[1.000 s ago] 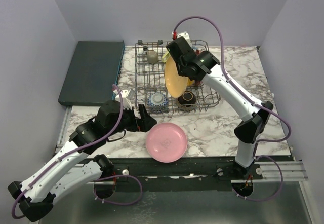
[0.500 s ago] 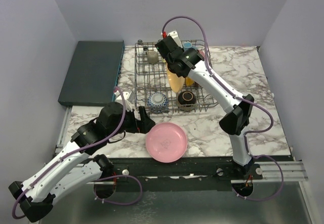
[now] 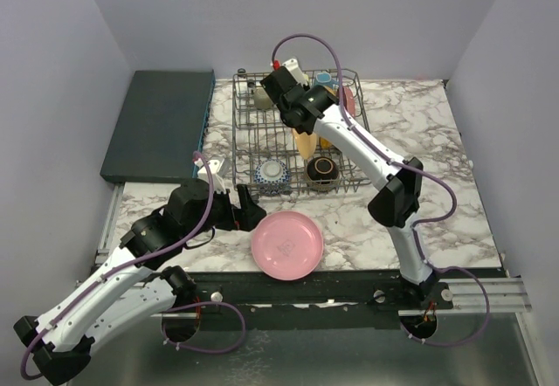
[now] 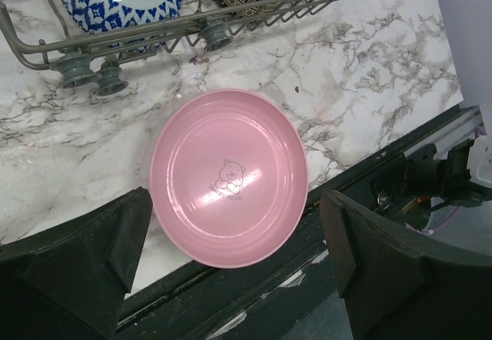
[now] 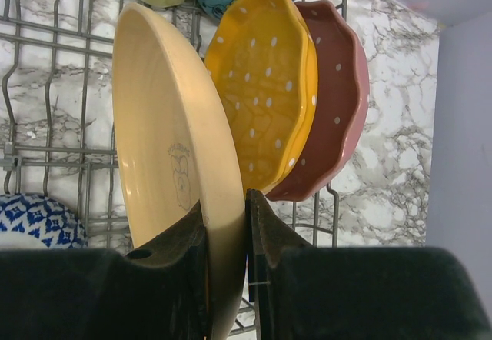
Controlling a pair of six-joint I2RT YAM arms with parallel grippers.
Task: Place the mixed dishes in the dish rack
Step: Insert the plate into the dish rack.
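Right jaws clamped on the rim of the tan plate [image 5: 165, 125], which is held upright on edge over the dish rack [image 3: 249, 146]. Orange dotted plate [image 5: 265, 78] and dark red plate [image 5: 338, 101] stand just beside it. Cannot tell whether its lower rim sits between tines.

Step in hand, my reading: seat the tan plate. Keep it vertical and parallel to the orange one. Lower straight between tines without knocking the neighbour, and release only once the wire carries it.

Left jaws wide apart above the pink plate [image 4: 229, 177], which lies flat on the desk [image 4: 369, 71], not yet loaded.
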